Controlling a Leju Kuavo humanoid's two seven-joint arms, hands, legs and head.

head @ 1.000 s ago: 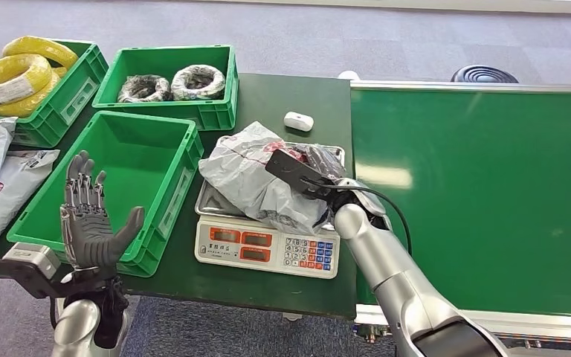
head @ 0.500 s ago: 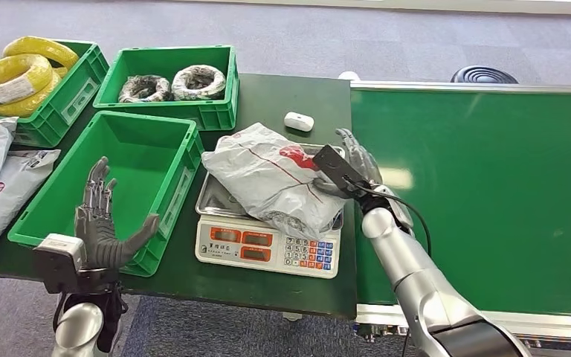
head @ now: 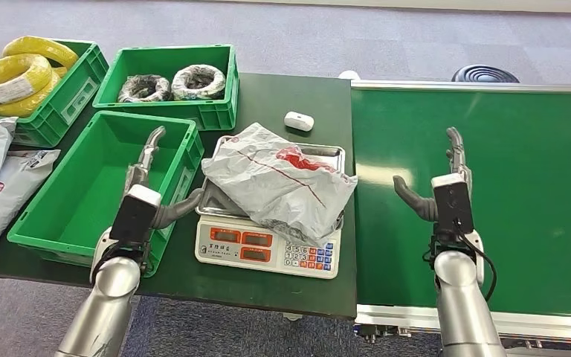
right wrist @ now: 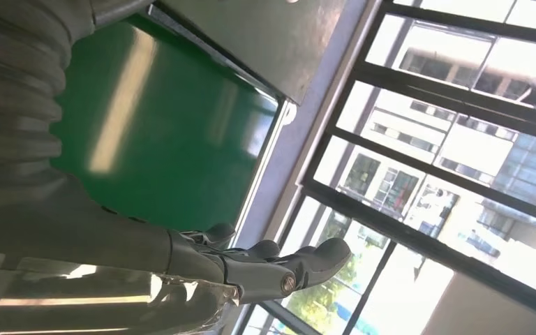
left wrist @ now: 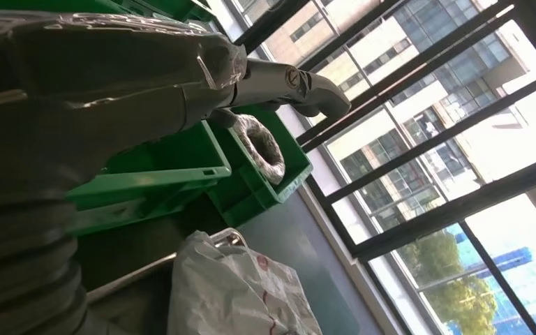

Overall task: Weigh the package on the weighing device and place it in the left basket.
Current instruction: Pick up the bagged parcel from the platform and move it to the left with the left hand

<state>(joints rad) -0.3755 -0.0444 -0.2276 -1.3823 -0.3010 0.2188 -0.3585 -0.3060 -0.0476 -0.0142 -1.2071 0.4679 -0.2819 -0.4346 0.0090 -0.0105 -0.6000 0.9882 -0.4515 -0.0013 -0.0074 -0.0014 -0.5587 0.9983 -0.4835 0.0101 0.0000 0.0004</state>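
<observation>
Beyond the left hand (left wrist: 181, 105), wire coils (left wrist: 262, 143), windows.

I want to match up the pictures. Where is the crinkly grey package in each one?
Head view: the package lies on the scale, middle of the picture, right of the empty green bin.
Left wrist view: it is at the bottom middle, past the left robot hand.
Right wrist view: not in it.
Shared landmark: the bin of dark coils, in the head and left wrist views.
</observation>
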